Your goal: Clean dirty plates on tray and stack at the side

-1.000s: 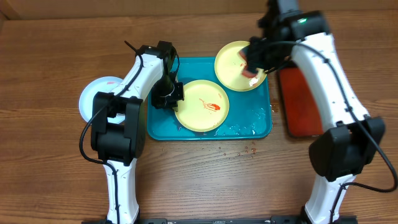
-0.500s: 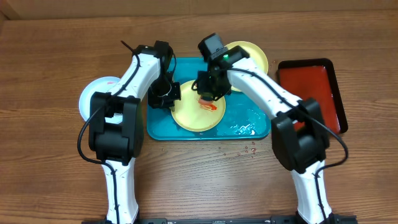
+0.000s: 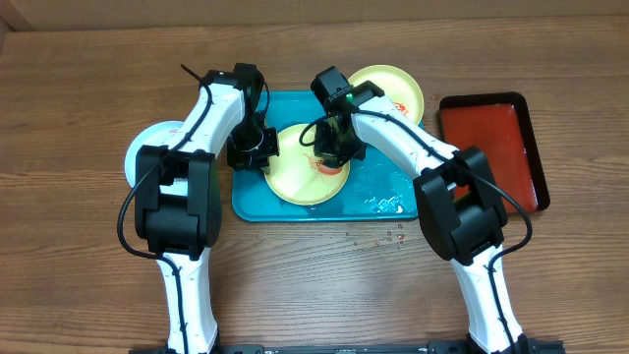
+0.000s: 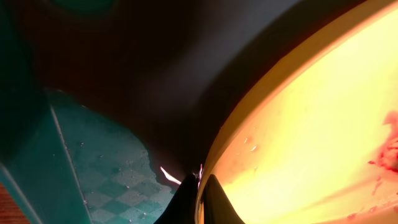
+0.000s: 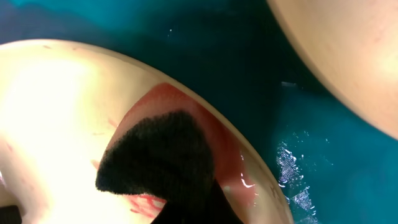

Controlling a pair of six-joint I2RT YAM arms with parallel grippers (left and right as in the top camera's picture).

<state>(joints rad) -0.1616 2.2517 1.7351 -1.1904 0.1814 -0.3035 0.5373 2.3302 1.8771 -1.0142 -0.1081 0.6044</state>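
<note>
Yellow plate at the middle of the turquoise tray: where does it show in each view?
Overhead: the yellow plate lies mid-tray, nearer the left side.
Left wrist: it fills the right half.
Right wrist: it takes the left half, under the dark sponge.
Shared landmark: the turquoise tray, beneath it in every view.

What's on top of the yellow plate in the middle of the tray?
On the plate: a dark sponge in the right gripper, over red sauce. Sauce beneath the sponge is partly hidden.
</note>
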